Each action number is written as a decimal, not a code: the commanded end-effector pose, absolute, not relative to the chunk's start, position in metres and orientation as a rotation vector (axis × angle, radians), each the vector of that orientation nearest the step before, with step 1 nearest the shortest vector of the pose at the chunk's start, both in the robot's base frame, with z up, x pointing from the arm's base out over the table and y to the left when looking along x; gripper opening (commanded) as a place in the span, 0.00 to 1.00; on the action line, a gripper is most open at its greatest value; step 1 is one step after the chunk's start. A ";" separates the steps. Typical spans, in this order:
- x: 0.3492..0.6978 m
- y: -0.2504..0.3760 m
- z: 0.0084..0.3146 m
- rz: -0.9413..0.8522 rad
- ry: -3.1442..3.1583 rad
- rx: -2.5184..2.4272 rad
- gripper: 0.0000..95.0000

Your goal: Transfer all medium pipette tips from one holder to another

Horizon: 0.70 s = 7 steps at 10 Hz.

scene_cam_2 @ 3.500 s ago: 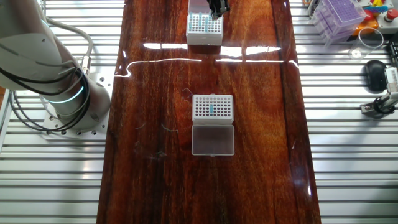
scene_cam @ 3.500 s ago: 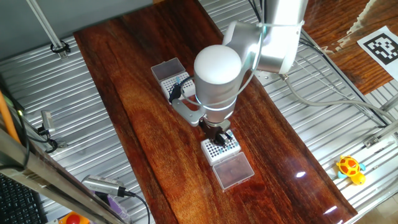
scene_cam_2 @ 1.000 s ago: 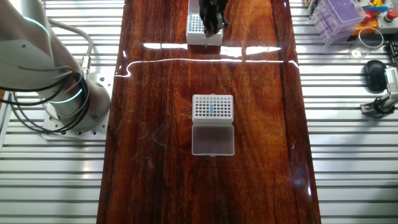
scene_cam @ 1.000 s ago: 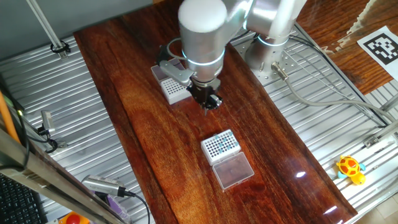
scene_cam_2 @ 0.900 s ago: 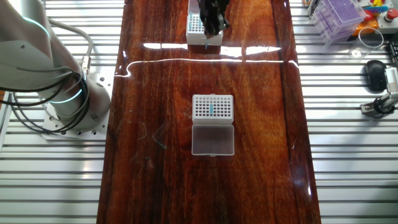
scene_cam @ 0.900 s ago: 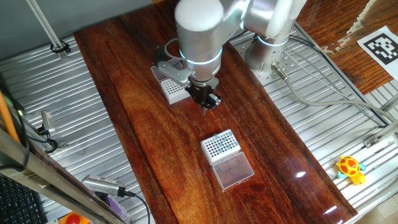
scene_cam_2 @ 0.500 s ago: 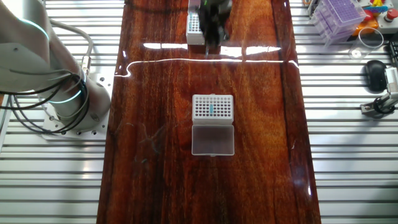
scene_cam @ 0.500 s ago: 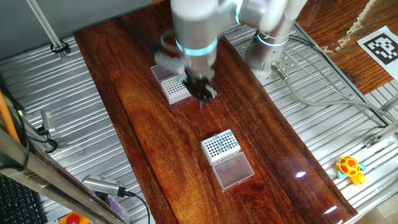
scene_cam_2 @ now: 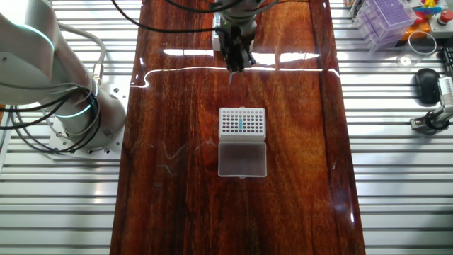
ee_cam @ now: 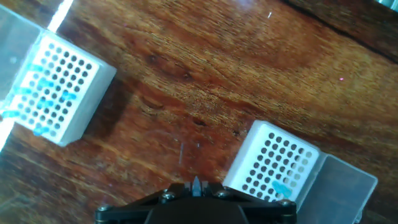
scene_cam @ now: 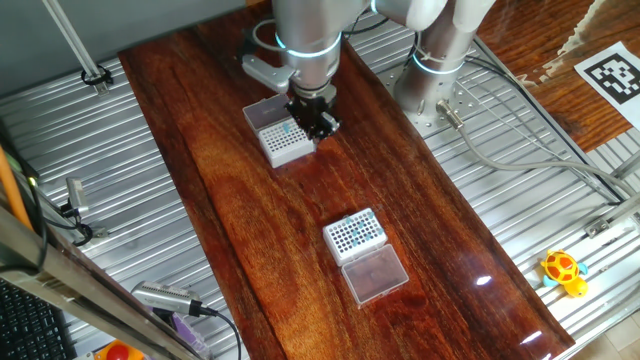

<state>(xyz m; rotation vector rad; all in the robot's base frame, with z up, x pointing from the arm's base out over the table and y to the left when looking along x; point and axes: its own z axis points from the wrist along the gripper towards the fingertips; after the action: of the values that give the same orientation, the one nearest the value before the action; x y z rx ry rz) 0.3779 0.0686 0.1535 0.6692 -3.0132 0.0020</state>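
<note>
**Figure.** One tip in carriage between two racks. The wooden bench [scene_cam: 230,220] bears both white racks well apart, which leaves bare wood between them for the arm [scene_cam: 305,30] to cross.

In the hand view the fuller rack [ee_cam: 59,87] lies at 10 o'clock and the sparser rack [ee_cam: 273,165] at 4 o'clock. Each has its clear lid folded back, so the hole grids face upward for vertical entry.

The pincer [scene_cam_2: 236,51] hangs over the bare wood between the racks, high enough to clear both. Its jaws meet closed, and a slim sliver below them, the held tip [scene_cam_2: 231,74], suggests that a single cone is gripped. It is too fine to confirm in the hand view.

The medium pipette tips [ee_cam: 43,87] show as teal streaks, mostly along the left columns of the fuller rack. One teal mark [ee_cam: 283,186] sits in the sparser rack. The transfer is therefore judged to be at an early stage. The next placement will demand exact alignment over one hole, since the cone is narrow and the grid is tight.
</note>
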 end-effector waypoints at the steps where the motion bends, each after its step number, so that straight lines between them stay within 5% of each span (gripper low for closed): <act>1: 0.380 0.050 0.149 -0.012 -3.059 0.595 0.00; 7: 0.389 0.003 0.137 -0.015 -3.062 0.632 0.00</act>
<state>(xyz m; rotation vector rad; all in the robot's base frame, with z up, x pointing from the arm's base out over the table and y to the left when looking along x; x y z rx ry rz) 0.3912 0.0029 0.1344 0.6325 -3.0598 -0.0166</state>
